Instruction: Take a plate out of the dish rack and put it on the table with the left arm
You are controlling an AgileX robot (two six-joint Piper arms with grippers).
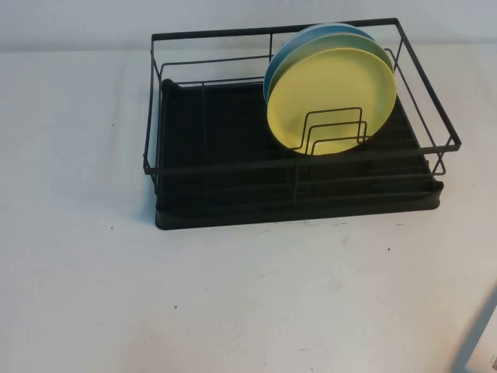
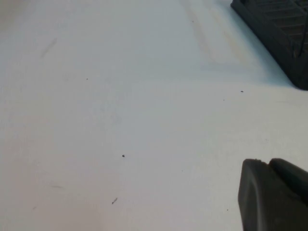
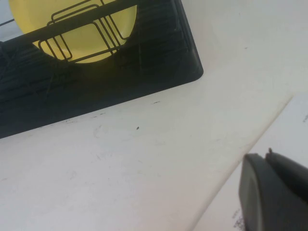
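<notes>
- The plate [image 1: 332,97], pale yellow, stands on edge in the right part of the dish rack [image 1: 225,167], leaning against the upright wire dividers [image 1: 334,130].
- The left gripper [image 2: 274,197] shows only in its own wrist view, as a dark rounded piece low over the bare table [image 2: 120,120]; I cannot tell how far it is open, and it holds nothing that I can see.
- In that same view one corner of the rack's black drip tray [image 2: 279,33] is well apart from the left gripper.
- The right gripper [image 3: 272,195] shows also only as a dark piece in its wrist view, above the edge of a white paper; whether it is open I cannot tell.
- Beside the right gripper lies a white paper [image 3: 269,144] with some print.
- Behind the yellow plate stand light blue-green plates [image 1: 299,47], close against it.
- In the high view no arm appears.
</notes>
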